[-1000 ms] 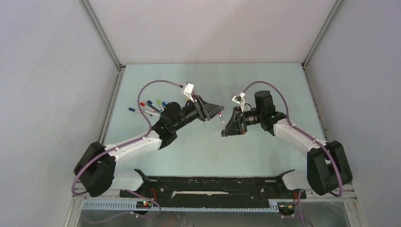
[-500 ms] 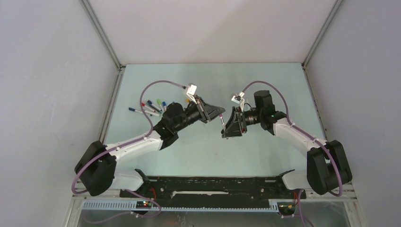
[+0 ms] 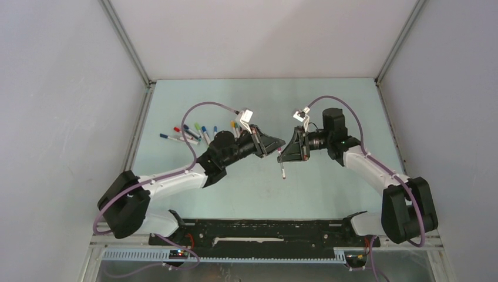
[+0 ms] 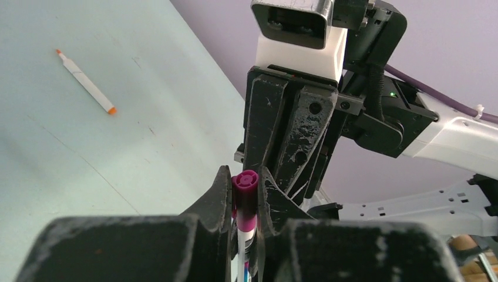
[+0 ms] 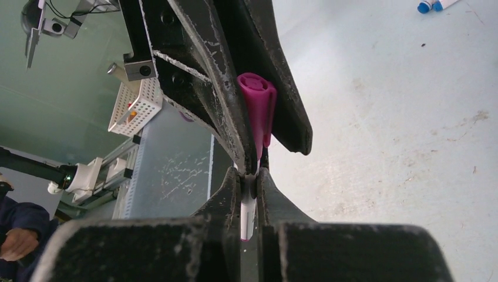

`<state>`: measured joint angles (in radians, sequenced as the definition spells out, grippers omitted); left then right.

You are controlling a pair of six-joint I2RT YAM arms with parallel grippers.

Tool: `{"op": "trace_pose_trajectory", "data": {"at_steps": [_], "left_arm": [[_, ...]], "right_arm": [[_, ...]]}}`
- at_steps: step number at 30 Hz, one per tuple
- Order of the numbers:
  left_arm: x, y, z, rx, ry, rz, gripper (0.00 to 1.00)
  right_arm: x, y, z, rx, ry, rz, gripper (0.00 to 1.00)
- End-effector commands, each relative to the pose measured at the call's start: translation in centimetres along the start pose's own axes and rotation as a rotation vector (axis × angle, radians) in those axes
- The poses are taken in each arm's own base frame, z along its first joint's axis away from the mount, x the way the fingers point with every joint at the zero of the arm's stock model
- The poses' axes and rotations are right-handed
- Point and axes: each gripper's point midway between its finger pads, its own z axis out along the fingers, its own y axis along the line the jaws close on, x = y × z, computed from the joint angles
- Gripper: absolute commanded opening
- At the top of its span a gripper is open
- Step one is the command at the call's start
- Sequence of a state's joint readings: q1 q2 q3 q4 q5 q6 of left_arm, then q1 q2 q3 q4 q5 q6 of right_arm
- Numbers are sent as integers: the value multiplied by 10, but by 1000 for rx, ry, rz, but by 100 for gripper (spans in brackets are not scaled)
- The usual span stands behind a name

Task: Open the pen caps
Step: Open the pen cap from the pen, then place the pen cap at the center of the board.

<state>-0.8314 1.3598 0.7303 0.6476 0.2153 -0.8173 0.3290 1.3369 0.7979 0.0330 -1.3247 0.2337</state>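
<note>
Purple cap (image 5: 258,111), a glossy plastic cylinder, is pinched by left tool (image 4: 244,179), raised off table (image 5: 411,129). Just beside cap, white barrel (image 5: 248,218) is clamped by right tool (image 5: 248,176). The joint there is in view between scuffed black fingers (image 5: 226,202).

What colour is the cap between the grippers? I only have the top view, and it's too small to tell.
Observer: Purple. The left wrist view shows the cap up close.
Operator: Which gripper has it?
Observer: The left gripper is shut on it, one finger on each side.
Operator: And the right one?
Observer: In its own wrist view, the right gripper is shut on the white barrel just below the cap.
</note>
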Motion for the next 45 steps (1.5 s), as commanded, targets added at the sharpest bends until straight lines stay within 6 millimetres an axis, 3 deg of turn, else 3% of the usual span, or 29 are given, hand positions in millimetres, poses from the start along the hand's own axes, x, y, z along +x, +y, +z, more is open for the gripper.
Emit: {"op": "trace_pose_trajectory", "data": {"at_steps": [1,10,14,18,22,25,26,34,36,40,45], "left_arm": [[-61,-23,-3,-9,-205,120,0],[-203,-25,-51,-144,-651,209,0],[-242,-33,-62,-138,-748,218,0],[-258,-45,-69,-109,-768,242,0],[-239,-36,-63,-106,-665,247,0],[-209,-18,-54,-95,-530,221,3],[-197,-12,-50,-94,-478,211,8],[-94,75,2,-278,-3,36,2],[-66,98,14,-358,104,18,2],[-31,131,33,-515,256,54,1],[-2,170,46,-706,381,143,2]], "right_arm": [[-12,23,8,-96,19,-77,0],[7,32,28,-175,90,-40,0],[12,32,33,-183,105,-31,0],[10,25,30,-154,91,-43,0],[8,-7,14,55,92,-143,0],[0,-38,-8,260,95,-234,0],[-4,-49,-20,325,80,-236,0],[-25,-118,-101,700,-53,-97,0],[-25,-128,-112,755,-73,-62,0],[-27,-137,-128,812,-101,-31,0],[-28,-141,-139,831,-128,-6,0]]}}
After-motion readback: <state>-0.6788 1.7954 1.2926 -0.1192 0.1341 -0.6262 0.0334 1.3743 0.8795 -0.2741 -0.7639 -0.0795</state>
